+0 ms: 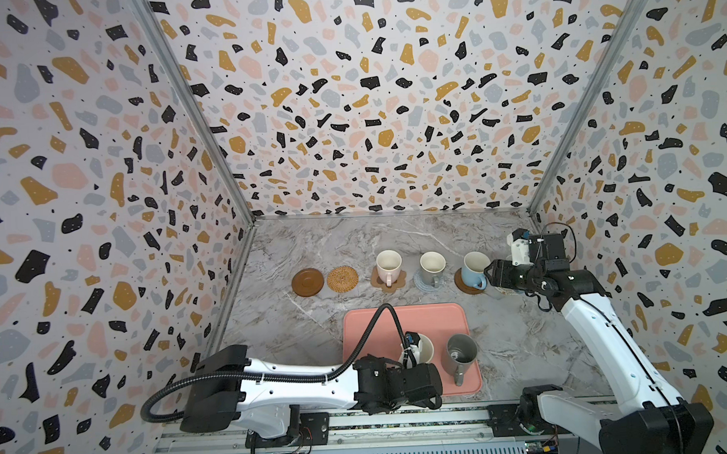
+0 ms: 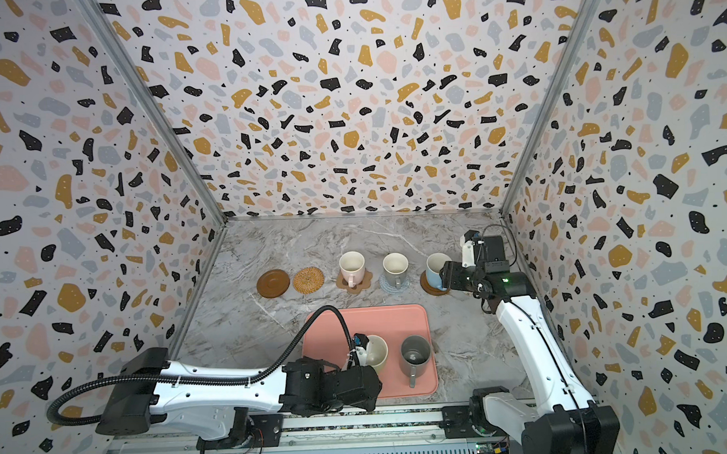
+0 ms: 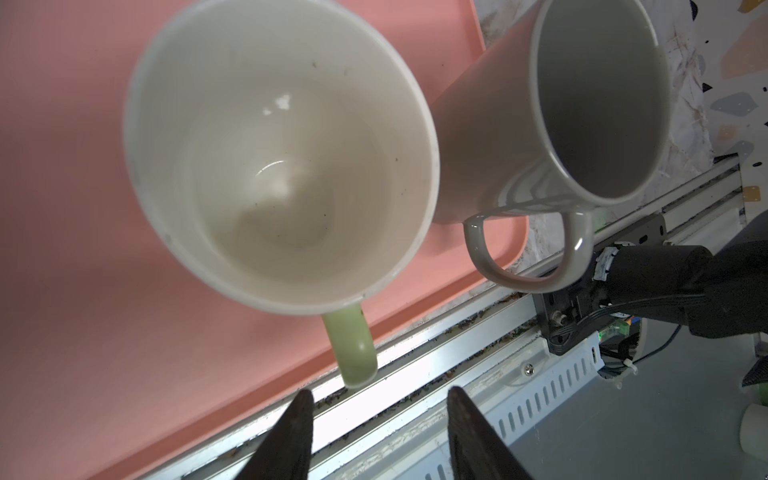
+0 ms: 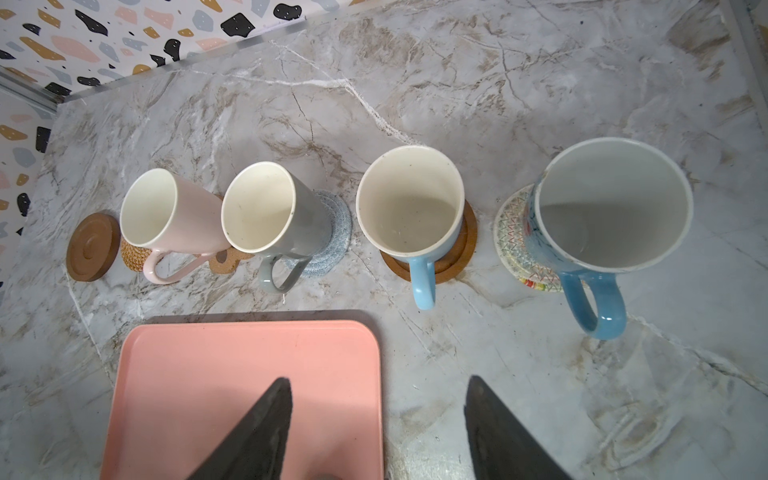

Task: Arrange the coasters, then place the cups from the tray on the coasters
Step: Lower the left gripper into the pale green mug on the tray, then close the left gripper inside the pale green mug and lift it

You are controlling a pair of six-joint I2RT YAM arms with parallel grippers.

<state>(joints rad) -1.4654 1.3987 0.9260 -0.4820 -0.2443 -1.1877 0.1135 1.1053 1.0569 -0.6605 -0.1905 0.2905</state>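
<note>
The tray lies in the lower middle of both top views on the marble tabletop. Two cups stand on it: the light green mug and, just to its right, the taller dark grey mug, whose handle points toward the lower edge of the frame. The left arm reaches in from the lower left, and its wrist covers the green mug's near side. In the left wrist view the left jaws stand partly open and empty. The green mug's handle is just ahead of the tips, not between them.

A row of coasters runs across the middle of the frame. From the left these are:
- a bare brown disc;
- a bare rattan round;
- the pink mug on the paw-print coaster;
- the grey-beige mug on the crochet coaster;
- a light blue mug on a second brown disc.

The right arm comes up from the lower right and hides what lies beyond that mug. The right wrist view shows a deeper blue mug there, on the cream woven coaster. The right jaws stand wide open and hold nothing.
</note>
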